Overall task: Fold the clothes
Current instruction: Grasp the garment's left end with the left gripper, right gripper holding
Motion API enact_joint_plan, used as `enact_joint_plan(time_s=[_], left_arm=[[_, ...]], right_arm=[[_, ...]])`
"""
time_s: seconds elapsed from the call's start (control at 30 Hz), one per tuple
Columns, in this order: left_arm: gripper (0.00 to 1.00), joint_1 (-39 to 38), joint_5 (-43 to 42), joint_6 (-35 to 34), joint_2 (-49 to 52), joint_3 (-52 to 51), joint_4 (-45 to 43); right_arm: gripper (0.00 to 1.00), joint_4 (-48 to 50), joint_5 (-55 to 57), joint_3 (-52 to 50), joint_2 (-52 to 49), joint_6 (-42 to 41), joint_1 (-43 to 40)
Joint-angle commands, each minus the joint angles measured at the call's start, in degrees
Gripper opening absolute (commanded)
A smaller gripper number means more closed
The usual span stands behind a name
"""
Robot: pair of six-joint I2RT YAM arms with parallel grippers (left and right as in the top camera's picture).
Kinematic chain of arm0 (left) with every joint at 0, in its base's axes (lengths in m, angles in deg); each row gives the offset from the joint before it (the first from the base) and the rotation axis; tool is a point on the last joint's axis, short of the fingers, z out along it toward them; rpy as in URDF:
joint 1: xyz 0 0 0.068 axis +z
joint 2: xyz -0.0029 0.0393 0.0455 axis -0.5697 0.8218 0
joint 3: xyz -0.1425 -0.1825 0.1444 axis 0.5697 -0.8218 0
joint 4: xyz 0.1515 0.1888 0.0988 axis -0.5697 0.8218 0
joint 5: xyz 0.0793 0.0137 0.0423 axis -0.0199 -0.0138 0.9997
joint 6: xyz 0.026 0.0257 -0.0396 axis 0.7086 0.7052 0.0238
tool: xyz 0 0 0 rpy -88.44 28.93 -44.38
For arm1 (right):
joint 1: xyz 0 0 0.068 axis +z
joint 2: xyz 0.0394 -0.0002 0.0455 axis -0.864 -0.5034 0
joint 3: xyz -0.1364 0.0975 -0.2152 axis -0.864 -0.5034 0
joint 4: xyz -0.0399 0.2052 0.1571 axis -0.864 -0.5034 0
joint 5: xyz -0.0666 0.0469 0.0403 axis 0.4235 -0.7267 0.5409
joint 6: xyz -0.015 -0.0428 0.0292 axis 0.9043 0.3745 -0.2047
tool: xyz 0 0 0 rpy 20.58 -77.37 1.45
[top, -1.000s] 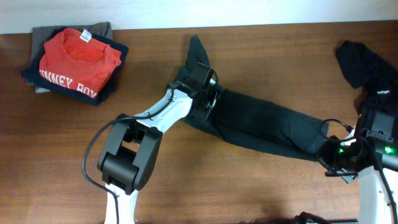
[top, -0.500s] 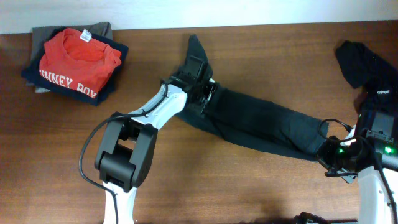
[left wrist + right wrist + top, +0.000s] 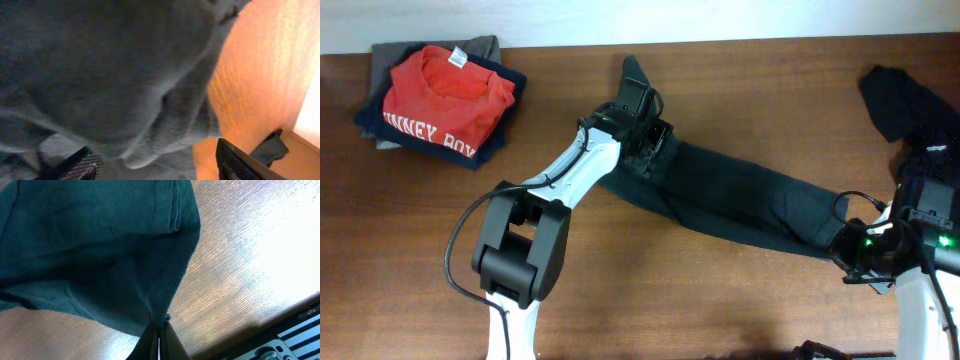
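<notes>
The wooden table [image 3: 740,80] carries a long dark garment [image 3: 740,200] stretched slantwise from the upper middle down toward the lower right, its lower right end held up off the wood. The left arm [image 3: 570,175] rises from its base near the front edge and reaches up and to the right, its forearm nearly straight. Its wrist sits over the garment's upper end. The right arm [image 3: 910,270] stands folded close at the lower right corner. A folded pile [image 3: 445,95], red on top, lies at the far left corner, and a loose black garment [image 3: 900,100] lies at the far right.

The left end effector [image 3: 638,118] is released. In the left wrist view its fingers [image 3: 80,167] stand wide apart with a bunch of grey cloth just beyond them, not pinched. The right end effector [image 3: 842,243] is clenched on the dark garment's lower right end, the tips pressed together on a corner of the fabric [image 3: 159,327].

Compared with a second ago, the left end effector has slid up along the garment toward its far tip, and the forearm has straightened. The right arm and its grasp match the earlier frame.
</notes>
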Motion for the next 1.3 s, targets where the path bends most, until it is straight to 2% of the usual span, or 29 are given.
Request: enact_joint_plan(time_s=[0.0, 0.23, 0.3, 0.4, 0.5, 0.63, 0.7, 0.73, 0.77, 0.93, 1.13, 1.27], left_arm=[[0.72, 0.35, 1.22, 1.14, 0.87, 0.76, 1.27], [0.71, 0.37, 2.51, 1.14, 0.92, 0.72, 2.27], [0.63, 0.37, 3.74, 1.18, 0.92, 0.72, 2.49], [0.60, 0.57, 4.37, 1.16, 0.94, 0.66, 2.73], [0.51, 0.98, 4.39, 1.18, 0.94, 0.66, 2.91], [0.36, 1.22, 4.20, 2.71, 0.94, 0.66, 2.93], [0.19, 1.20, 3.78, 3.74, 0.92, 0.66, 2.95], [0.04, 1.20, 3.17, 3.96, 0.92, 0.66, 3.06], [0.01, 1.20, 2.56, 3.93, 0.92, 0.68, 3.08], [0.01, 1.22, -0.17, 5.40, 0.57, 1.38, 2.91], [0.01, 1.20, -0.02, 15.12, -4.72, 1.97, 3.41], [0.01, 1.20, 3.04, 21.59, -11.45, 1.97, 7.06]], right_arm=[[0.04, 0.17, 0.28, 1.18, 0.00, 0.57, 0.24], [0.04, 0.13, 0.31, 1.18, 0.00, 0.57, 0.24], [0.04, 0.09, 0.28, 1.18, 0.00, 0.57, 0.24], [0.04, -0.04, 0.31, 1.18, 0.00, 0.57, 0.24], [0.04, -0.02, 0.28, 1.18, 0.00, 0.57, 0.24], [0.04, -0.02, 0.31, 1.18, 0.00, 0.57, 0.24], [0.04, 0.00, 0.31, 1.18, 0.00, 0.57, 0.24], [0.04, 0.00, 0.28, 1.18, 0.00, 0.57, 0.24], [0.04, 0.02, 0.28, 1.18, 0.00, 0.57, 0.24], [0.04, 0.11, 0.28, 1.18, 0.00, 0.57, 0.24], [0.04, 0.04, 0.24, 1.18, 0.02, 0.33, 0.24], [0.04, -0.24, 0.24, 1.22, 0.22, 0.35, 0.24]])
